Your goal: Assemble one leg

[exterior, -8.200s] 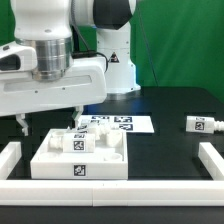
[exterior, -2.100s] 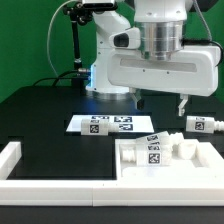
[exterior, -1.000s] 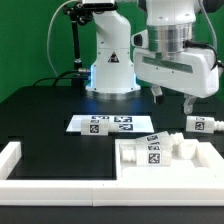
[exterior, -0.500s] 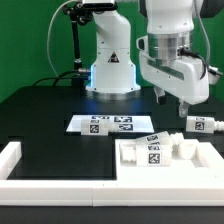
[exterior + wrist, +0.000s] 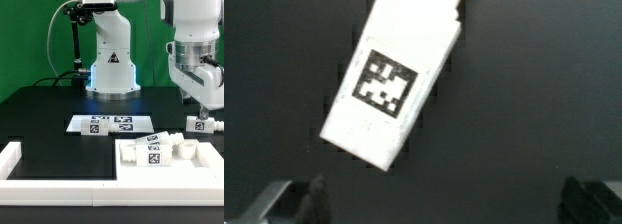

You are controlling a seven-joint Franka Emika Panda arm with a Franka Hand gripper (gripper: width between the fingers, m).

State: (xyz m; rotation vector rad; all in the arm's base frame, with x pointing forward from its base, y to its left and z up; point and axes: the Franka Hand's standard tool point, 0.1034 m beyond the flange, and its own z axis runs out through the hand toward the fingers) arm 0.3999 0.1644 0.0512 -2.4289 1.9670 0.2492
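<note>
Exterior view: fingers (image 5: 200, 112) over leg (image 5: 213, 125), white block (image 5: 165, 171) beside, marker board (image 5: 110, 124) apart.

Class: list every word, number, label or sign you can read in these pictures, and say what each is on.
No words or numbers can be read anywhere.
On the leg: a black-and-white square tag, pattern only.
On the marker board: such tags, too small to make out.
On the block: the same.

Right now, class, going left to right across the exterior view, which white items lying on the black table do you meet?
Thin flat white marker board → short white plastic tagged leg. The large white square block overlaps both sideways, so it is left out.
</note>
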